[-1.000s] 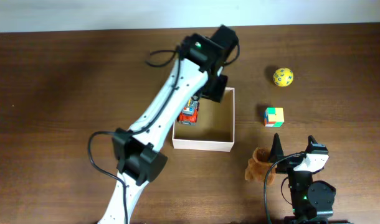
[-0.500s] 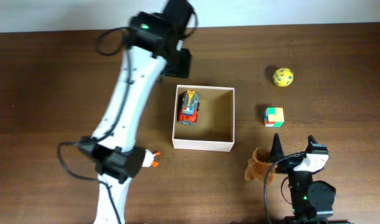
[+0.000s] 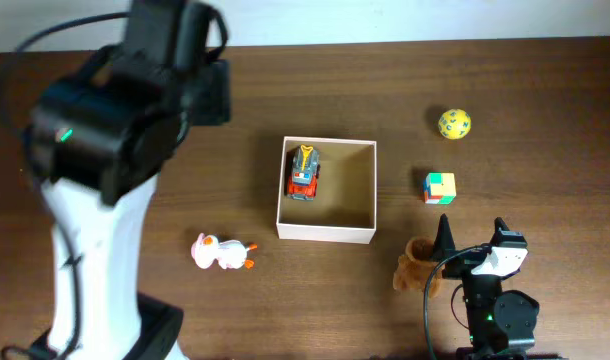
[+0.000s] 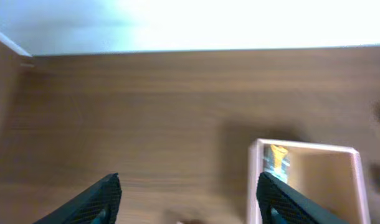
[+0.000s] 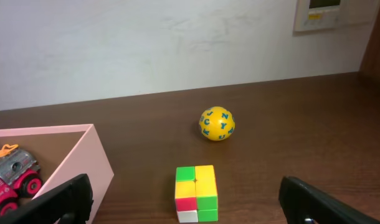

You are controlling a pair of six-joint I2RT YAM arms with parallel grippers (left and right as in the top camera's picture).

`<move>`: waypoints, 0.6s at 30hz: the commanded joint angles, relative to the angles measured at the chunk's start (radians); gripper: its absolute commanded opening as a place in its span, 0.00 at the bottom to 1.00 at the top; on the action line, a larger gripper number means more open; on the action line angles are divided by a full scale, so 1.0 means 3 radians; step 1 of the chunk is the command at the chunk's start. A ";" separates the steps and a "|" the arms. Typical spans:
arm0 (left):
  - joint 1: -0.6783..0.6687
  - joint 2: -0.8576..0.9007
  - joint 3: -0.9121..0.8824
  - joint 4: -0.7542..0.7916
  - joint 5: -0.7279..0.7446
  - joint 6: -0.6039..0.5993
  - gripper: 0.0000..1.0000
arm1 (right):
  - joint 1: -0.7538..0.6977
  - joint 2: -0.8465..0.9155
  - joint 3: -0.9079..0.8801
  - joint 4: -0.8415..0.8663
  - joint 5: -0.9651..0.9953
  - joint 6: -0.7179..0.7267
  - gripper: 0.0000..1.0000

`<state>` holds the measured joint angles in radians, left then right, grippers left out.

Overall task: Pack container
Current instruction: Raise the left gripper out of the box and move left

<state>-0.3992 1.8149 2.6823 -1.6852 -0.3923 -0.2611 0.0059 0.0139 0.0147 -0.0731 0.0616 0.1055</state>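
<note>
Left gripper (image 4: 189, 193) hangs wide and empty over the worktop (image 4: 146, 124) beside the container (image 4: 255, 180); right gripper (image 5: 185, 196) likewise wide.

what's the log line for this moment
white cardboard box: red toy truck inside | outside: pink-white duck toy, yellow ball, multicoloured cube, brown plush | left gripper: open, empty | right gripper: open, empty

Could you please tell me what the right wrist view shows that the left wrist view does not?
Only the right wrist view clearly shows the yellow ball with blue letters and the multicoloured puzzle cube. Only the left wrist view shows the brown wooden table left of the white-walled cardboard box. Both show that box and the red-and-grey toy truck inside it.
</note>
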 commanded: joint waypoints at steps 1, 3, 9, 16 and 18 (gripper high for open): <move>0.0114 0.0031 -0.0170 -0.0008 -0.0425 -0.0033 0.74 | -0.0022 -0.0034 -0.0031 -0.0003 -0.0008 0.0009 0.99; 0.0225 0.0033 -0.0362 -0.0008 -0.0370 -0.0098 0.74 | -0.0022 -0.0034 -0.0031 -0.0003 -0.0008 0.0009 0.99; 0.0539 0.0032 -0.1209 0.0281 -0.0027 -0.0093 0.76 | -0.0022 -0.0034 -0.0031 -0.0003 -0.0008 0.0009 0.99; 0.0609 0.0032 -0.1928 0.0834 0.0445 0.0181 0.77 | -0.0022 -0.0034 -0.0031 -0.0003 -0.0008 0.0009 0.99; 0.0608 0.0032 -0.2063 0.0923 0.0490 0.0181 0.77 | -0.0022 -0.0034 -0.0031 -0.0003 -0.0008 0.0009 0.99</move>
<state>-0.2184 1.8294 2.1059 -1.4330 -0.3149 -0.2375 0.0059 0.0139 0.0147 -0.0731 0.0612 0.1051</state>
